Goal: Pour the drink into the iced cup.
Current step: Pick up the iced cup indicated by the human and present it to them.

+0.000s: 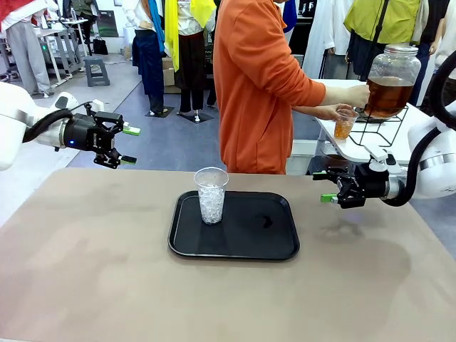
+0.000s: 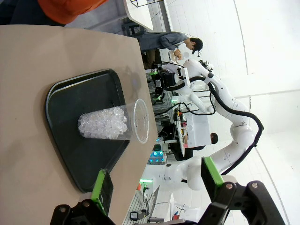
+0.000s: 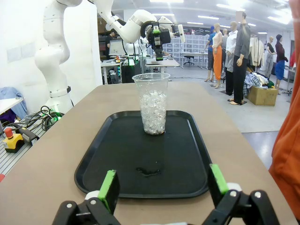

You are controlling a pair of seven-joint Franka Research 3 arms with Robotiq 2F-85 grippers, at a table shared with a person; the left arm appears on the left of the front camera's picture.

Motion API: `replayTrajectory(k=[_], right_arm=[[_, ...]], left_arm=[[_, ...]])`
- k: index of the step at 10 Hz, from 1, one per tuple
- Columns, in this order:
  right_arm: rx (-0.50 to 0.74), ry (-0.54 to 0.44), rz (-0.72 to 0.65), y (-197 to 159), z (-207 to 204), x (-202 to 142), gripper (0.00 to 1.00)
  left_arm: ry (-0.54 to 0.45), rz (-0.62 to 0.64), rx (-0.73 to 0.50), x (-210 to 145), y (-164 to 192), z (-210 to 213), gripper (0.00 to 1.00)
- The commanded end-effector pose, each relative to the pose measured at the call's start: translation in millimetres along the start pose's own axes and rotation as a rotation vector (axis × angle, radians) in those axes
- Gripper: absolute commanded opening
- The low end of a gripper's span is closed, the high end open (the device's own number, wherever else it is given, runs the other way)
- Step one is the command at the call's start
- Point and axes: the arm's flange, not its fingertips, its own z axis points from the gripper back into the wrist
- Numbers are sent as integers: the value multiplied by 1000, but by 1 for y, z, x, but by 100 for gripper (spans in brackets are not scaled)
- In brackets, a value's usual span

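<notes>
Fingers of the left gripper (image 1: 130, 145) and right gripper (image 1: 323, 187) stand apart and empty in the front view, on either side of a clear plastic cup of white ice (image 1: 211, 196) on a black rectangular plastic tray (image 1: 235, 251). Beyond the right fingers, a person's hand (image 1: 336, 111) holds a small clear cup of amber drink (image 1: 344, 129) under a large glass jar (image 1: 393, 75).

In the left wrist view, the iced cup lies ahead of the spread green pads (image 2: 99, 185).

In the right wrist view, it stands straight ahead, centred between the parted fingers (image 3: 108, 185).

The person's hand (image 1: 358, 95) hides the tap of the glass dispenser (image 1: 392, 71). The other hand (image 1: 332, 111) covers part of the small cup (image 1: 346, 122) of drink (image 1: 344, 130). On the tray (image 1: 285, 242), a dark mark (image 1: 265, 221) at 3 o'clock of the iced cup (image 1: 211, 196) is too small to tell. The right wrist view's edge cuts off the orange sleeve (image 3: 288, 154) at 4 o'clock.
</notes>
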Motion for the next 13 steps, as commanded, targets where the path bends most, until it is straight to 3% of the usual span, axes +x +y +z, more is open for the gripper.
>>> replayTrajectory(k=[1,13], right_arm=[[1,1,-2,-1,-1,2,100],[1,1,-2,-1,-1,2,100]], left_arm=[[-1,-4,-9,0,-1,1,100],[-1,-4,-9,0,-1,1,100]])
